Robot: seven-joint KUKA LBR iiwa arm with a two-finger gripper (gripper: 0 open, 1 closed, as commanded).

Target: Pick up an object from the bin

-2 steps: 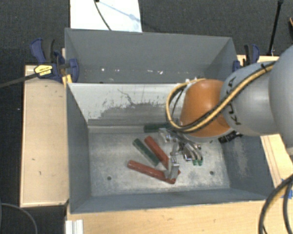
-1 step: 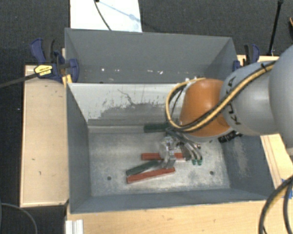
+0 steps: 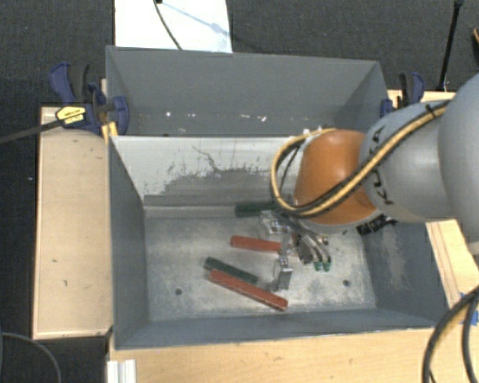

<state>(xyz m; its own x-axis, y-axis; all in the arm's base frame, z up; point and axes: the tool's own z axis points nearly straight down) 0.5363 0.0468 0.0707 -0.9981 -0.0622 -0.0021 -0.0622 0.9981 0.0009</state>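
Observation:
My gripper (image 3: pixel 285 273) hangs low over the bin's floor, right of the middle, beneath the arm's orange cover. Its tip stands just above the right end of a long red stick (image 3: pixel 247 287) that lies slanted near the front. A dark green stick (image 3: pixel 230 268) lies along that red one, on its far side. A shorter orange-red stick (image 3: pixel 254 244) lies just left of the gripper's body. A small green piece (image 3: pixel 324 266) sits close on the gripper's right. I see nothing held.
Another dark green stick (image 3: pixel 251 209) lies at the foot of the back wall, partly under the arm. The arm and its cables cover the bin's right rear part. The bin's left quarter shows bare floor.

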